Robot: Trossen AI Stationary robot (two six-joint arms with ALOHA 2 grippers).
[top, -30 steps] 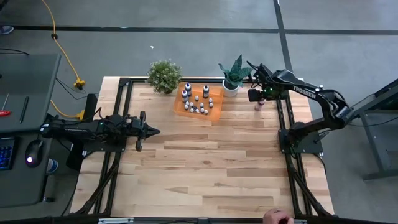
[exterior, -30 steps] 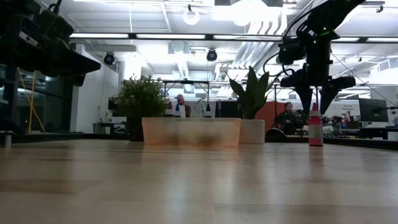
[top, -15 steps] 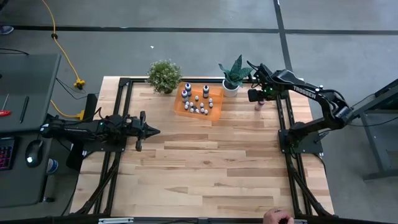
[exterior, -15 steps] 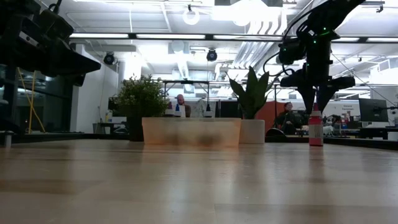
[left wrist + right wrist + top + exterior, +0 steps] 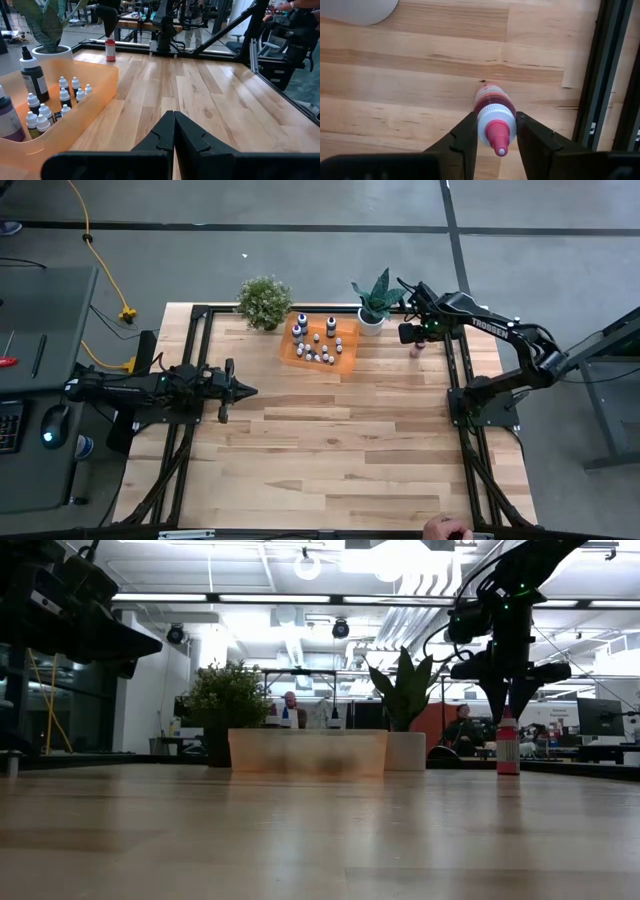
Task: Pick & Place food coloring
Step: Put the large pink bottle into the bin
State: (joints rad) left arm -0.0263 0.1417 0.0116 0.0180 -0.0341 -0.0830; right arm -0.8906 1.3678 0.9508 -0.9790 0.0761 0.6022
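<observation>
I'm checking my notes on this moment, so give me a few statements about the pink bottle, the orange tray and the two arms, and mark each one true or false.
1. The pink bottle stands upright on the table, outside the orange tray. True.
2. The right tool has a finger on either side of the pink bottle. True.
3. The left tool is wide open over the tray. False: its fingers are shut together and it waits at the table's left side, away from the tray.
4. The orange tray is empty. False: it holds many small bottles, mostly white-capped.
5. The pink bottle lies on its side between the two plants. False: it stands upright, to the right of the spiky plant.
</observation>
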